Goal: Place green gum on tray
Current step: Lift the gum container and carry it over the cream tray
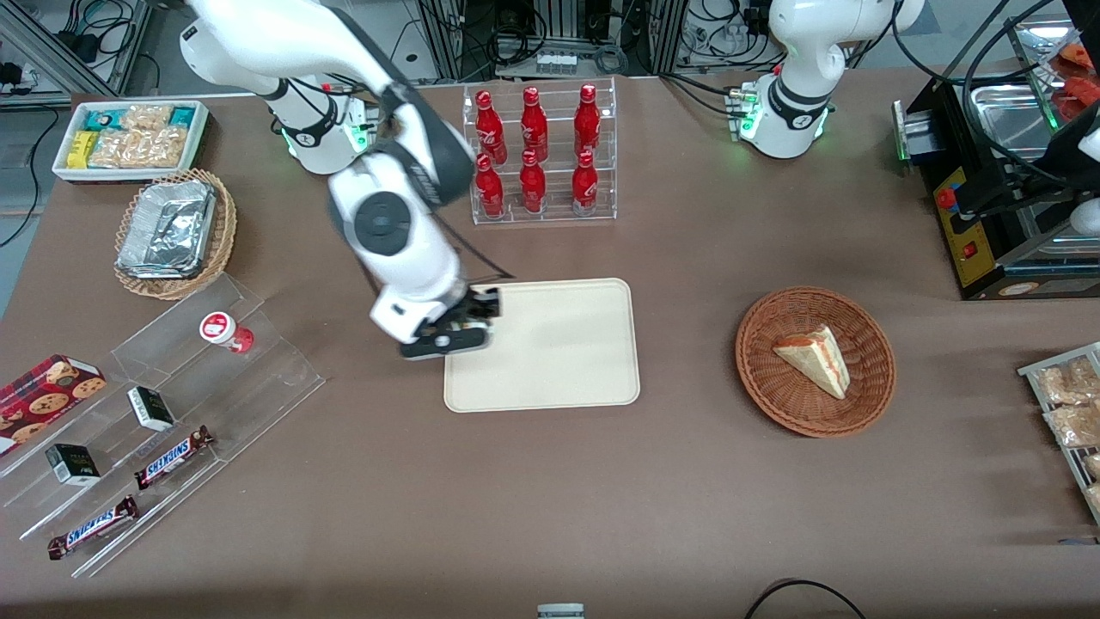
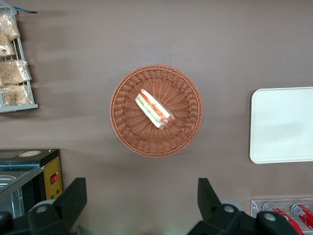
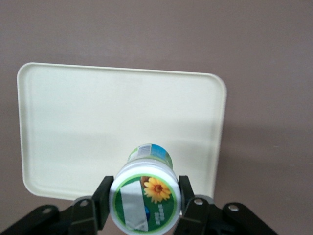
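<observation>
The green gum (image 3: 145, 198) is a white canister with a green-and-white lid bearing a yellow flower. My right gripper (image 3: 145, 201) is shut on it, one black finger (image 3: 102, 201) on each side of the lid. The canister hangs above the cream-beige tray (image 3: 122, 117), close to the tray's edge. In the front view the gripper (image 1: 468, 325) is high over the tray (image 1: 559, 352) at its edge toward the working arm's end. The gum is hidden by the hand there. The tray also shows in the left wrist view (image 2: 283, 125), and it is bare.
A red-lidded canister (image 1: 225, 331) stands on the clear stepped rack (image 1: 172, 404) with candy bars. A wicker basket (image 1: 815, 413) holding a sandwich lies toward the parked arm's end. A rack of red bottles (image 1: 540, 155) stands farther from the camera than the tray.
</observation>
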Robot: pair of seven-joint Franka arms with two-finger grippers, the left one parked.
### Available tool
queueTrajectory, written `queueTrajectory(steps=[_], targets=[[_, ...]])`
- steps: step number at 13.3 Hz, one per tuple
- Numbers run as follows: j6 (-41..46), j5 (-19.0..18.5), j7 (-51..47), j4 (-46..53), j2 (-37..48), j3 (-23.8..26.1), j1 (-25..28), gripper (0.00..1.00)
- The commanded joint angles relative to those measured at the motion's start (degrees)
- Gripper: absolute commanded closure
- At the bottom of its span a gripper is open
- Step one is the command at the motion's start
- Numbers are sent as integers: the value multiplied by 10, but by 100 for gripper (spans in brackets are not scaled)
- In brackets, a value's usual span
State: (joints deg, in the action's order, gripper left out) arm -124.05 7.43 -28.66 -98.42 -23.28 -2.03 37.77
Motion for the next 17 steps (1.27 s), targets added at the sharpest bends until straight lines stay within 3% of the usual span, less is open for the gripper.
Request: queueTrajectory(steps=[1,9,15,16,17], targets=[[-41,7,-57,26,-49,-8,28,100],[-80,4,-108,36,-120,-11,89,100],[-109,-3,-125,33,-136,-14,91,100],[-109,-4,-126,33,-136,-14,91,92],[-109,-4,-127,33,-137,-14,91,60]])
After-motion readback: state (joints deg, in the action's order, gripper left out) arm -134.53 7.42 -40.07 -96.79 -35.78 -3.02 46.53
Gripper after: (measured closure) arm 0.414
